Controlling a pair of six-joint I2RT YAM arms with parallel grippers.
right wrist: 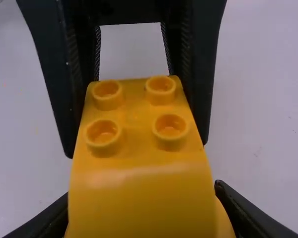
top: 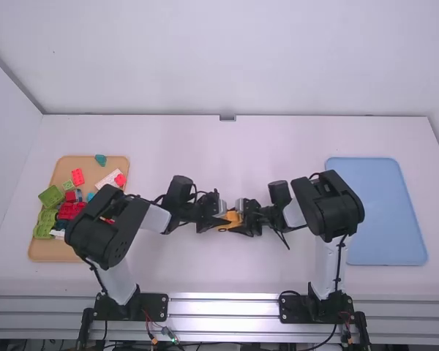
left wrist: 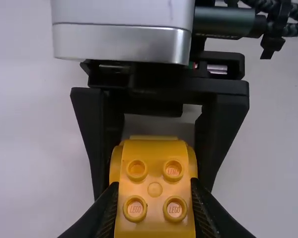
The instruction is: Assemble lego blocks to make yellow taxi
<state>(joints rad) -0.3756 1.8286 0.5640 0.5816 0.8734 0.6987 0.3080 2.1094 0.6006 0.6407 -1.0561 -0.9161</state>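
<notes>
Near the middle of the table, my left gripper point(top: 218, 219) and my right gripper point(top: 247, 221) face each other with a yellow-orange block piece point(top: 233, 218) between them. In the left wrist view, my left gripper point(left wrist: 155, 198) has its fingers pressed on both sides of the yellow piece point(left wrist: 154, 190), which shows several round studs. The right gripper's dark fingers flank its far end. In the right wrist view, the yellow piece point(right wrist: 141, 198) fills the space between the fingers of my right gripper point(right wrist: 144, 213); the left gripper's fingers hold its stud-topped end.
At the left, a tan tray point(top: 55, 251) holds loose blocks, among them a green block point(top: 51, 196) and a red block point(top: 77, 176), partly under the left arm. A blue tray point(top: 388, 212) lies at the right, beside the right arm.
</notes>
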